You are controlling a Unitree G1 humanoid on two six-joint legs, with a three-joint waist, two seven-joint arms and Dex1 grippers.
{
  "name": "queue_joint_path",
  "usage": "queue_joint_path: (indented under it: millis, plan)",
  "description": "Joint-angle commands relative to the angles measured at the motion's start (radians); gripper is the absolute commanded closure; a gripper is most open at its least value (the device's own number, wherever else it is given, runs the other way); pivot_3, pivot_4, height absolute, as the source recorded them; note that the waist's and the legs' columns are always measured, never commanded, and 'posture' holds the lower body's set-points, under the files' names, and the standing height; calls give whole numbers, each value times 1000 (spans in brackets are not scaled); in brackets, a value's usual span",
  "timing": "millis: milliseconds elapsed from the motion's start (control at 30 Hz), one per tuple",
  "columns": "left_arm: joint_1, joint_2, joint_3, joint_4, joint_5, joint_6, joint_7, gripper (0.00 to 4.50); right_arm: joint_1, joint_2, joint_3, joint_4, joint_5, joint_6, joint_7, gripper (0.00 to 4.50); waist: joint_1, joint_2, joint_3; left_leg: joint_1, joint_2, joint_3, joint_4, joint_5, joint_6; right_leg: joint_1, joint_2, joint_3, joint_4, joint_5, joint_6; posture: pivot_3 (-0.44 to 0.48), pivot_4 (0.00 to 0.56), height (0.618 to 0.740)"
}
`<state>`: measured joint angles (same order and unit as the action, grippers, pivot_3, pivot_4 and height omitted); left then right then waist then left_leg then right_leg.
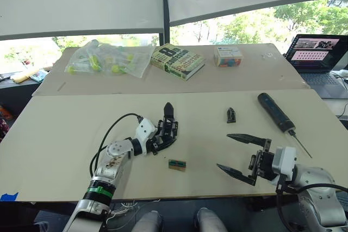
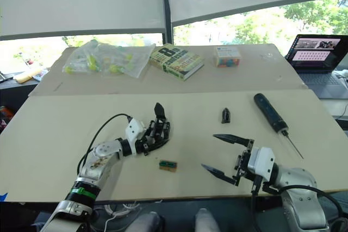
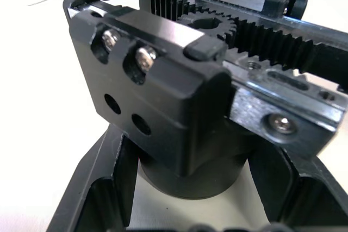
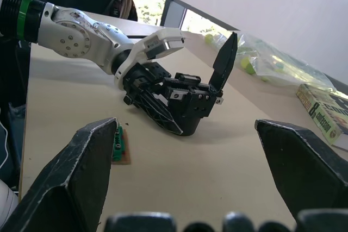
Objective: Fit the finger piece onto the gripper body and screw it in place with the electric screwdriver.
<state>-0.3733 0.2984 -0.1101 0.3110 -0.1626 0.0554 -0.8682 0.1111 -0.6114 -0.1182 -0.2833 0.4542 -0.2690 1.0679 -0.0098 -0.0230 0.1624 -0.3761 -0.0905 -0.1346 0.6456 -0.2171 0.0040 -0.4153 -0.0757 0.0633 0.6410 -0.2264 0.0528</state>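
Note:
The gripper body (image 1: 167, 125), a black blocky assembly with one pointed finger sticking up, stands tilted on the table left of centre. My left gripper (image 1: 163, 137) is opening around its round base, and its fingers (image 3: 100, 186) flank that base in the left wrist view. The finger piece (image 1: 231, 114) lies loose on the table to the right, apart from both grippers. The electric screwdriver (image 1: 276, 113) lies farther right, its thin bit pointing toward the near right edge. My right gripper (image 1: 223, 151) hovers open and holds nothing, nearer than the finger piece.
A small green circuit board (image 1: 176, 164) lies just in front of the gripper body. On the far table are a plastic bag of yellow-green items (image 1: 109, 61), a book (image 1: 177, 61) and a small box (image 1: 228, 56). A laptop (image 1: 318, 52) sits at the far right.

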Motion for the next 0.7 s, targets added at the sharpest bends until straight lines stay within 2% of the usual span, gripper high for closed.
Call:
queue_joint_path:
  millis: [33, 67, 100, 267, 500, 633, 700]
  plan:
    - [22, 8, 18, -21, -23, 33, 10, 759, -10, -5, -7, -10, 19, 0, 3, 0, -1, 0, 0, 0, 0, 0, 0, 0, 0, 0, 0, 0, 0, 0, 0, 0, 150, 740]
    - [27, 12, 28, -40, -34, 47, 11, 288, -7, -7, -12, -11, 19, 0, 2, 0, -2, 0, 0, 0, 0, 0, 0, 0, 0, 0, 0, 0, 0, 0, 0, 0, 150, 740]
    - [34, 20, 38, -59, -42, 55, 12, 61, -3, -9, -19, -11, 20, -2, 1, 0, -4, 0, 0, 0, 0, 0, 0, 0, 0, 0, 0, 0, 0, 0, 0, 0, 150, 740]
    - [94, 86, 46, -147, -72, 101, -26, 61, 30, -25, -56, -16, 29, -4, 2, 0, -5, 0, 0, 0, 0, 0, -1, 0, 0, -1, 0, 0, 0, 0, 0, 0, 150, 740]
    - [221, 221, 161, -224, -174, 124, -108, 61, 156, -31, -172, -9, 54, 26, -39, 0, -3, 0, 0, -1, 1, 0, -1, 0, 0, -2, 0, 1, 0, 0, 0, 0, 150, 740]
    - [288, 274, 248, -263, -294, 122, -207, 61, 258, 11, -235, 3, 33, 23, -109, 0, -1, 0, 0, -3, 1, 0, -1, 0, 0, -4, -1, 1, 0, 0, 0, 0, 150, 740]
    - [322, 314, 311, -334, -416, 175, -293, 61, 312, 54, -252, -7, 10, 15, -163, 0, 0, 0, 0, -4, 1, 0, -1, 0, 0, -5, -1, 2, 0, 0, 0, 0, 150, 740]
